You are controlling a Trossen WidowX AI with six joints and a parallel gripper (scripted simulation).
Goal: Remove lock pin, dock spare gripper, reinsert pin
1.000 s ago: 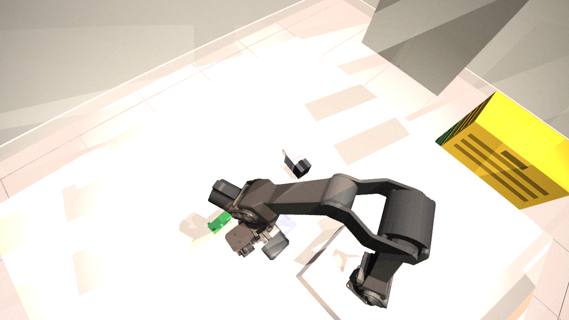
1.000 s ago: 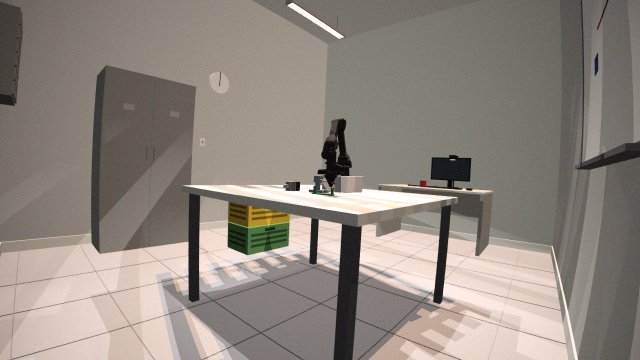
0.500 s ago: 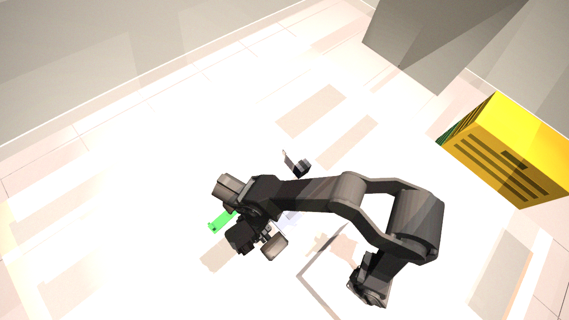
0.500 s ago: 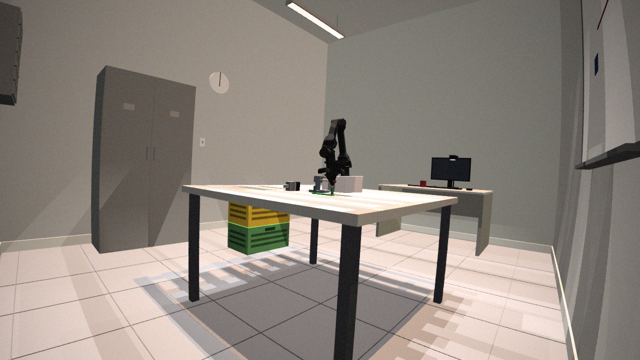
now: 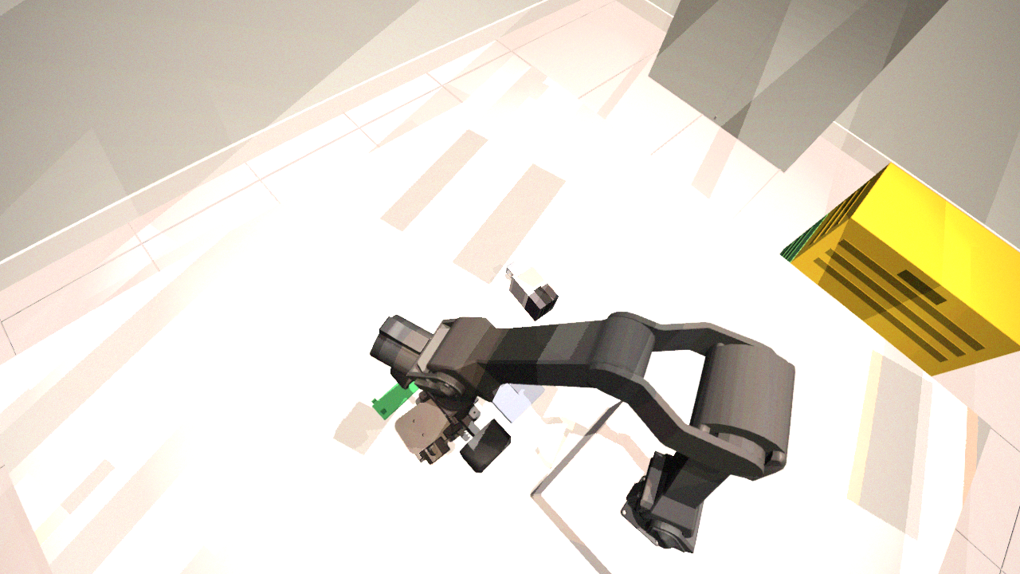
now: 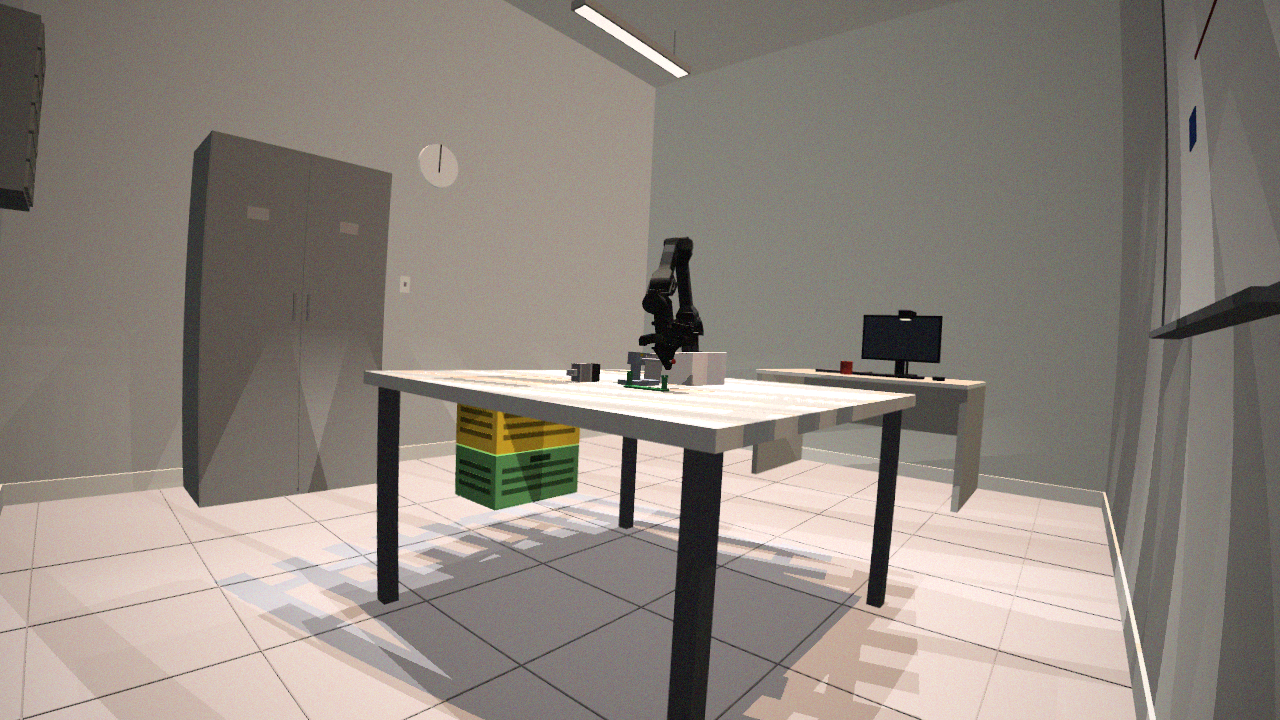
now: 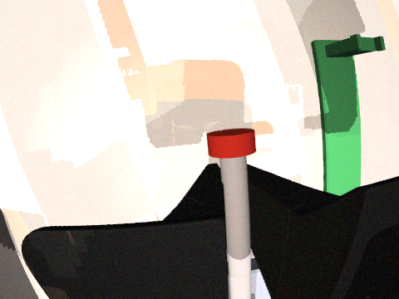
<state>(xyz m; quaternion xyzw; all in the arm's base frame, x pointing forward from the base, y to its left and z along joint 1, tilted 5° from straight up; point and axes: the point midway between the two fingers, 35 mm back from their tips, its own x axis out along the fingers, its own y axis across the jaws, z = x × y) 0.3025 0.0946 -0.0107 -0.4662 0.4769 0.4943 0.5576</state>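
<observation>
My gripper (image 7: 223,173) (image 6: 667,366) is shut on the lock pin, gripping its grey shaft. The pin's red head (image 7: 231,144) (image 6: 673,360) stands above the black fingertips in the wrist view. The shaft shows in front of the fingers, but its lower end is out of view, so I cannot tell whether it is clear of the socket. The pale blue-grey mount (image 5: 515,405) (image 6: 636,367) is mostly hidden under the arm in the top view. The spare gripper (image 5: 542,300) (image 6: 587,371), dark with a lighter end, lies on the table apart from my gripper.
A green strip (image 5: 387,402) (image 6: 648,387) (image 7: 342,166) with upright end pieces lies beside the mount. A white box (image 6: 707,368) stands near the arm's base. The table (image 6: 537,399) carries them all. A yellow crate (image 5: 927,249) is beyond the table's edge.
</observation>
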